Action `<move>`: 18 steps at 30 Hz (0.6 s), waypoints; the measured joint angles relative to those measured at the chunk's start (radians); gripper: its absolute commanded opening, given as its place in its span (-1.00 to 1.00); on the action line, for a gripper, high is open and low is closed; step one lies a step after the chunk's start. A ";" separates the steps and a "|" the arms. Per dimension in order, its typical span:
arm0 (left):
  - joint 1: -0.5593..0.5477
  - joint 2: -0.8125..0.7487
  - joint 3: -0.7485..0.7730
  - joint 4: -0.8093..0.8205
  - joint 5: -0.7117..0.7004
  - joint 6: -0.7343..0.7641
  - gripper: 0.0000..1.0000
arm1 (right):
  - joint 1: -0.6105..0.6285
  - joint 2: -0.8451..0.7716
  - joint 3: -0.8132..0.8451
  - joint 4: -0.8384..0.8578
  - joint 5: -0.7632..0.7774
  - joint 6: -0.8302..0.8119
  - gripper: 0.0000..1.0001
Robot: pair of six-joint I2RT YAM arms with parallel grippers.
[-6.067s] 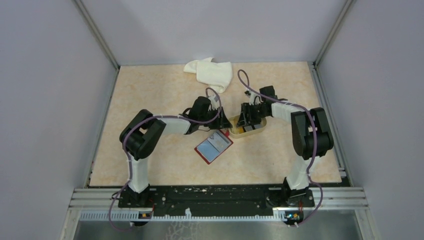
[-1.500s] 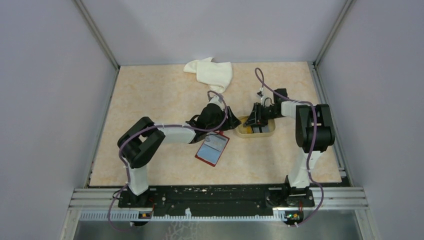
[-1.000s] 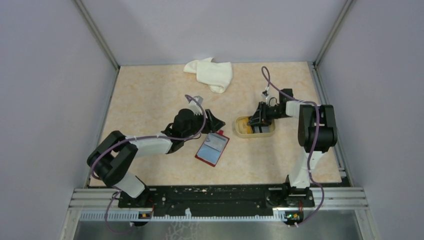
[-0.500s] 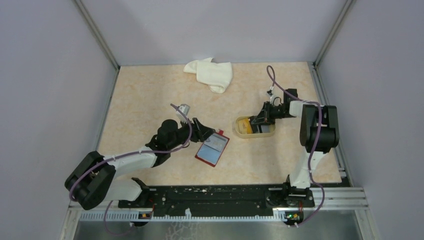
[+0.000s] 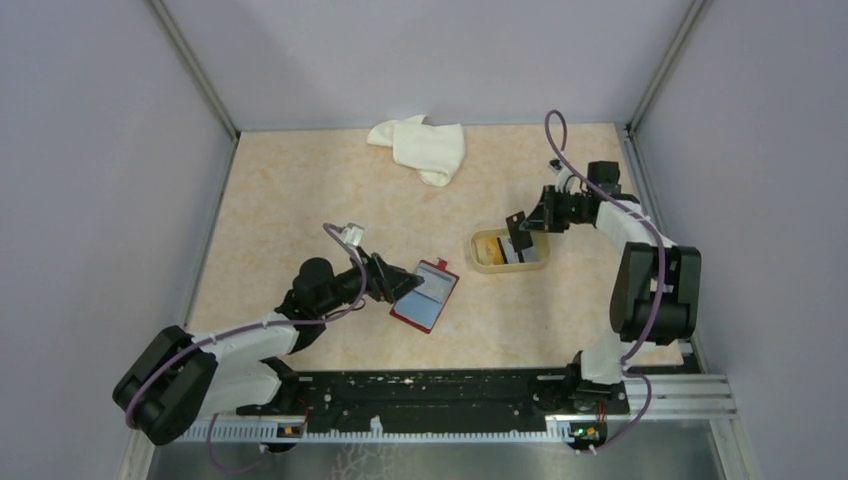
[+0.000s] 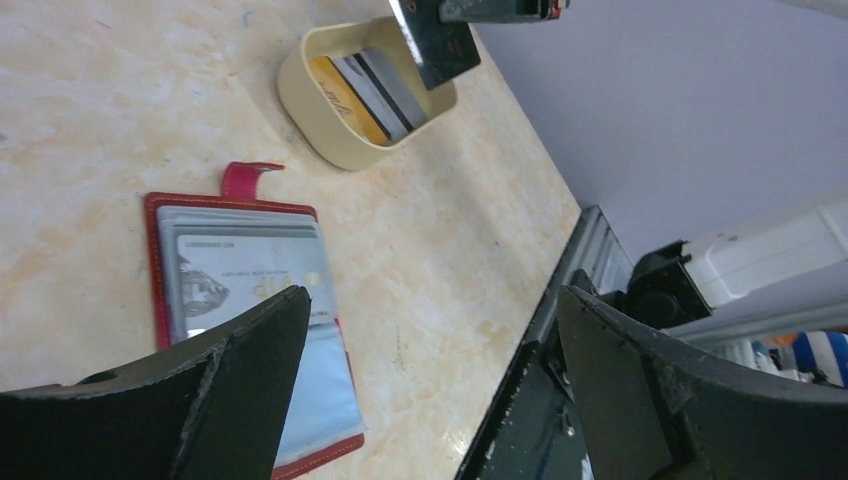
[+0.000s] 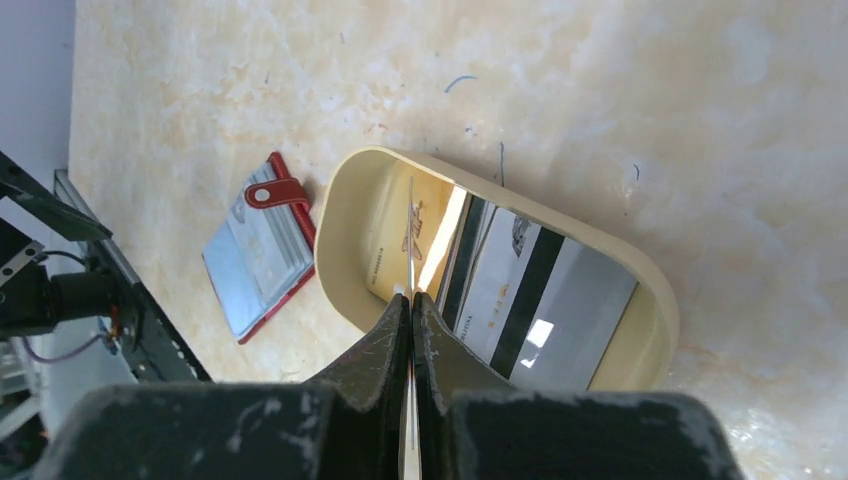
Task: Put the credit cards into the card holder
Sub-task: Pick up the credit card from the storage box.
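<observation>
The dark red card holder lies open on the table, with a pale card in its clear sleeve. My left gripper hovers at its left edge, open wide with nothing between the fingers. A beige tray holds several credit cards. Above the tray my right gripper is shut on one dark credit card. That card shows edge-on in the right wrist view and hangs over the tray in the left wrist view.
A crumpled white cloth lies at the back of the table. Grey walls stand on three sides. The black rail with the arm bases runs along the near edge, also seen from the left wrist.
My left arm has drawn back from the tray toward the near left and opened wide. My right gripper has shut on a card and raised it out of the tray, shifting right.
</observation>
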 measured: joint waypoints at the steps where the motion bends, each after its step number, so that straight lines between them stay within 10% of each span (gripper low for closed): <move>1: 0.002 0.000 -0.010 0.023 0.024 -0.011 0.93 | 0.000 -0.019 0.000 -0.003 0.000 -0.013 -1.00; 13: -0.049 0.101 -0.151 0.466 0.158 -0.085 0.89 | 0.047 -0.214 -0.007 0.033 -0.313 -0.060 -1.00; 18: -0.139 0.205 -0.144 0.644 0.114 -0.055 0.85 | 0.181 -0.259 -0.158 0.315 -0.455 0.167 -1.00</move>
